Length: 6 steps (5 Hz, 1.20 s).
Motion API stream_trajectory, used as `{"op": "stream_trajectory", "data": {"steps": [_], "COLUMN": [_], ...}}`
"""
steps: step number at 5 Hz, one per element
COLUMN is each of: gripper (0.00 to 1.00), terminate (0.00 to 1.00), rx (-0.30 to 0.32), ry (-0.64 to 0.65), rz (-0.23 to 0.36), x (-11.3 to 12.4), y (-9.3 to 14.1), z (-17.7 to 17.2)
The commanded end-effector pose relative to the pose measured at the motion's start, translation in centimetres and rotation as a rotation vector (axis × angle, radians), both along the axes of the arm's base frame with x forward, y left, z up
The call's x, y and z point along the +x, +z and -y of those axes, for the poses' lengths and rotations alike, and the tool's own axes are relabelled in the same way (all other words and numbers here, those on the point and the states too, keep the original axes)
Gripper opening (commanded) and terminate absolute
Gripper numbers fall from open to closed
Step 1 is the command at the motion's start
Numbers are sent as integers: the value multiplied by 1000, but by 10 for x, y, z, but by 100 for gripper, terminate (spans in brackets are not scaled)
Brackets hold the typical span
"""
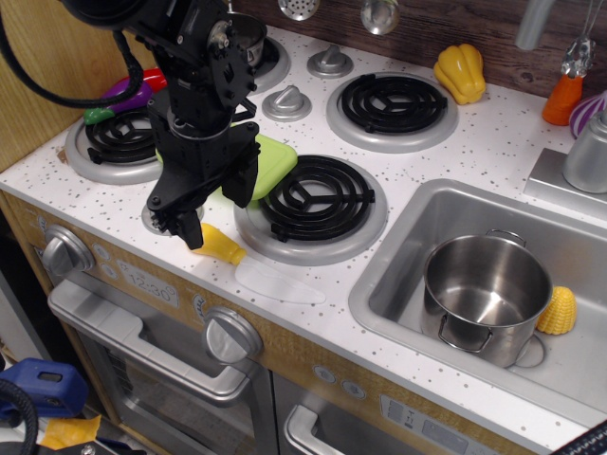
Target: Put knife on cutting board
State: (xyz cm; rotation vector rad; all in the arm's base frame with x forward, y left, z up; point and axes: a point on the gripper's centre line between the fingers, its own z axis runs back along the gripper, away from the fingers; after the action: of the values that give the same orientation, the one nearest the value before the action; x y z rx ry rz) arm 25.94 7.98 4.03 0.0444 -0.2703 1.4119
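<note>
The knife (248, 265) lies flat on the counter near the front edge. Its yellow-orange handle points left and its white blade points right. The lime-green cutting board (273, 163) lies between the front left and front middle burners, and my arm hides its left part. My black gripper (185, 230) points down at the left end of the knife handle, close to or touching it. Its fingers overlap from this angle, but they are open.
A black burner (318, 199) sits right of the board. A sink (398, 284) at the right holds a steel pot (486, 289) and a toy corn (558, 311). A yellow pepper (460, 71) lies at the back. A purple eggplant (128, 95) lies on the left burner.
</note>
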Motion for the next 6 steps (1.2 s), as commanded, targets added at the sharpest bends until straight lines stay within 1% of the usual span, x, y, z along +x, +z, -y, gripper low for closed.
{"op": "stream_trajectory", "data": {"steps": [1,3,4,6], "gripper": [100,100,100,100], "terminate": [0,0,0,0], "rx": [0,-7,-28,-72], "ry": [0,-9,-18,-14], "rz": [0,11,23,28], "x": [0,1,3,3], "y": [0,-8,-15,-26], "z": [0,-5,-9,-13]}}
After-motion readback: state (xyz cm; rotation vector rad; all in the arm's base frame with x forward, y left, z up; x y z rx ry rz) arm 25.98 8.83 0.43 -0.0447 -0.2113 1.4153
